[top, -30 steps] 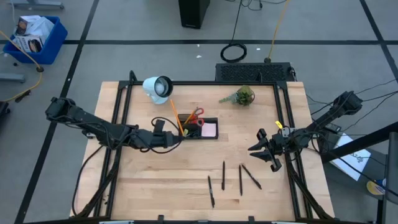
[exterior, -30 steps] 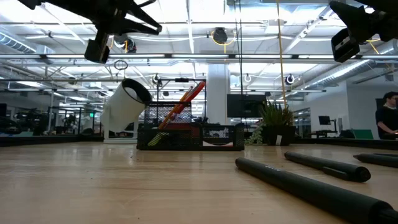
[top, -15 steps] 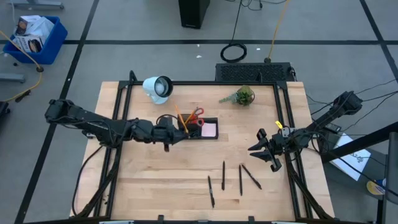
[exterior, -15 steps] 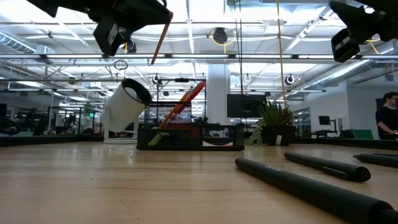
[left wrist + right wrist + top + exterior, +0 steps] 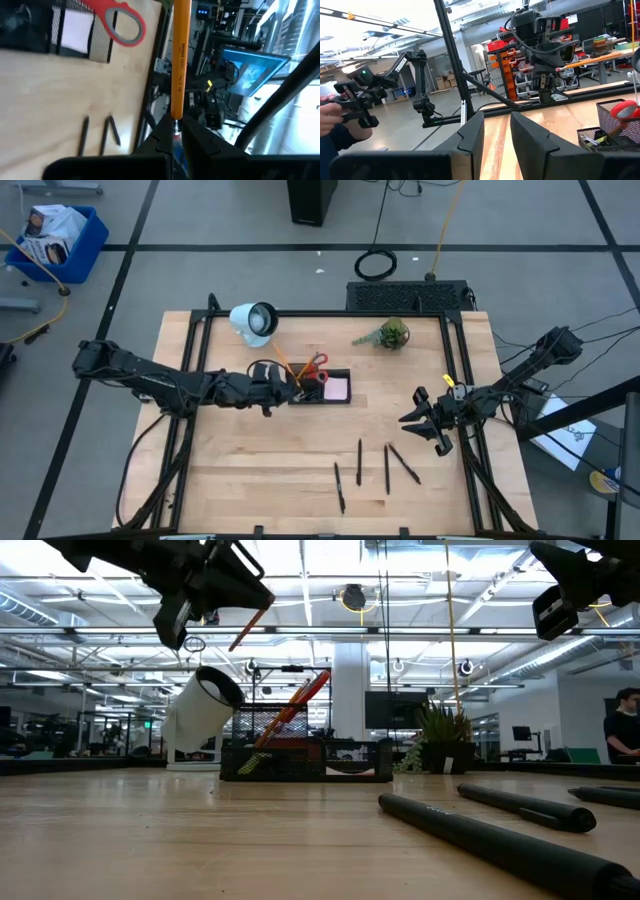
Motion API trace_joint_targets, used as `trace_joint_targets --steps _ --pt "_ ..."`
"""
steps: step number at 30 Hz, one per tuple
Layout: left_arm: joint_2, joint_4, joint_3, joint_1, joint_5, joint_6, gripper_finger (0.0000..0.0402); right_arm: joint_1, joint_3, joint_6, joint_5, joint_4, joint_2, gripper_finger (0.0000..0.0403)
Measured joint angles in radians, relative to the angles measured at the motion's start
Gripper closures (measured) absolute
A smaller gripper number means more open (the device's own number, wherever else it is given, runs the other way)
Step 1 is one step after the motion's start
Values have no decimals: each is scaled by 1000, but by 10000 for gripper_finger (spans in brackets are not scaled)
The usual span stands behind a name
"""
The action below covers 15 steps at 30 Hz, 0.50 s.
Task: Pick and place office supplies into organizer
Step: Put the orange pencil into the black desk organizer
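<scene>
Just beside the organizer (image 5: 320, 386), at its left end, an orange pencil (image 5: 284, 367) hangs above the table (image 5: 250, 470), pinched by its eraser end in the closed jaws of the left gripper (image 5: 272, 387). In the left wrist view the pencil's far tip is cut off by the frame edge. The organizer already holds red-handled scissors (image 5: 314, 366), a pink sticky-note pad (image 5: 336, 389) and another pencil; its smaller contents are too small to make out. Four black pens (image 5: 374, 463) lie loose on the table nearer the front edge. The right gripper (image 5: 424, 426) hovers near the table's right side, jaws parted and empty. A white lamp (image 5: 253, 320) and a green plant (image 5: 390, 334) stand behind.
</scene>
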State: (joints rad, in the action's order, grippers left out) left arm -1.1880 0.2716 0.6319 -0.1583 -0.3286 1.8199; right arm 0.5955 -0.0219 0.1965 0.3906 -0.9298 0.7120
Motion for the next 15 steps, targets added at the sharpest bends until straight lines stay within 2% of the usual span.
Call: trace_joint_targets --steps 15 --pt "-1 27 0 -7 -5 -12 380 0 0 0 0 0 0 314"
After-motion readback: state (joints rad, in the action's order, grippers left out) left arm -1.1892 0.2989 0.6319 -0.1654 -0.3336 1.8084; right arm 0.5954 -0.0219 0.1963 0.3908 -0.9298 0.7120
